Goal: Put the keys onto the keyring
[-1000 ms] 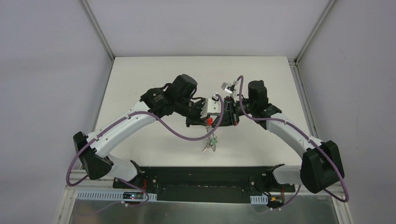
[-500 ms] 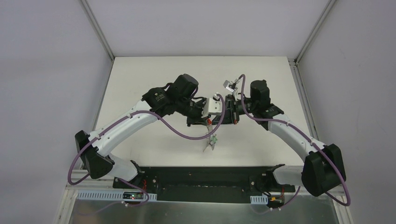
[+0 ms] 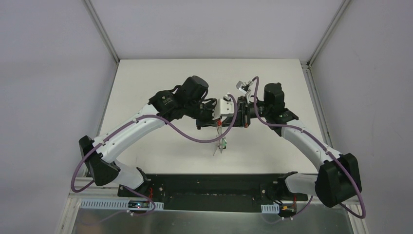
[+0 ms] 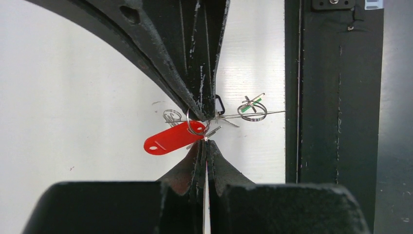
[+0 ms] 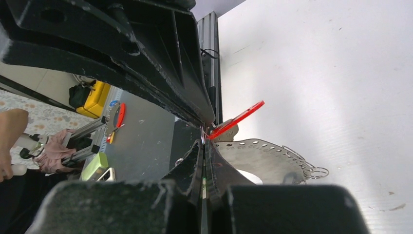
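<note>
Top external: both arms reach in over the table [image 3: 146, 97] and meet tip to tip at its middle, raised off the surface. The left pincer [image 3: 217, 125] and right pincer [image 3: 231, 123] are both closed. The red key [image 3: 219, 122] sits right at their meeting point. The green key [image 3: 223, 144] dangles just below the tips, nearer the arm bases, clear of the table.

Left wrist: the left pincer [image 4: 204, 145] comes up from the bottom edge with its fingers pressed together. As far as shows, it is closed on the small split ring of the red key [image 4: 170, 138], whose tag sticks out to the left of the tips. The right pincer [image 4: 202, 114] comes down from the top, also closed, and its tips nearly touch the left ones. The metal plate of the keyring [image 4: 272, 113], seen edge-on, runs past those tips to both left and right, so that pincer grips the keyring. The green key [image 4: 252, 108] hangs on that plate, well right of both pincers. A black loop [image 4: 220, 104] peeks out just beside the right pincer's tips.

Right wrist: the right pincer [image 5: 203, 146] is shut, fingers flush. The left pincer [image 5: 207, 119] closes in from above, tip against tip. The red key [image 5: 238, 118] juts up and right from the point where they meet. A perforated metal plate [image 5: 263, 156] lies just beyond the tips.
</note>
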Controlling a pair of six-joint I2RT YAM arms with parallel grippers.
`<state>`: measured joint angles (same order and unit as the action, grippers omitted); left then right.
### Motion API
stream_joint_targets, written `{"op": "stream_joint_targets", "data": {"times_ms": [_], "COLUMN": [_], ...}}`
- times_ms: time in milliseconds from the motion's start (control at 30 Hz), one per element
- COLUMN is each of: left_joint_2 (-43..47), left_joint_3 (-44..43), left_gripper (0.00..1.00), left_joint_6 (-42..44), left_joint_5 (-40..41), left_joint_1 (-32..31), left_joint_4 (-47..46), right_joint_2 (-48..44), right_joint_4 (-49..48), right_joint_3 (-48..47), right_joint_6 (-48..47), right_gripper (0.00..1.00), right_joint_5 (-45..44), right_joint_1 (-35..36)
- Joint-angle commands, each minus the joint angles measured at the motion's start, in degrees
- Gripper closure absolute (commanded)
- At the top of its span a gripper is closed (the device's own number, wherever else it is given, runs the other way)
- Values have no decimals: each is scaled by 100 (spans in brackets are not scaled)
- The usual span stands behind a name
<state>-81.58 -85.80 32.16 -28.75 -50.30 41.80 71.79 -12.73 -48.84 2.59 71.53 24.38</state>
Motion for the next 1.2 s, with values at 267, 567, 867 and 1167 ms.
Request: {"op": "stream_joint_targets", "data": {"times_ms": [267,567,867,1167], "left_joint_2": [-72,-314,-221,-165], "left_joint_3": [-594,-638,-295,-203], "left_gripper": [100,100,100,74], "left_joint_6": [-785,-824,-642,-614], "left_joint_5": [637,451,-1,-232], "left_joint_1": [-72,-84,-117,-117], "left_joint_4": [423,511,297,186], "right_joint_2": [-156,-148,-233,-306], "right_joint_4": [454,168,-29,-396], "right_joint_3": [-214,-136,-70,57], "right_joint_6": [-760,-521,-394,-87], "right_gripper": [100,100,100,100], "right_joint_5": [-545,-270,-361,-381], "right_joint_1": [-110,-116,-125,-121]}}
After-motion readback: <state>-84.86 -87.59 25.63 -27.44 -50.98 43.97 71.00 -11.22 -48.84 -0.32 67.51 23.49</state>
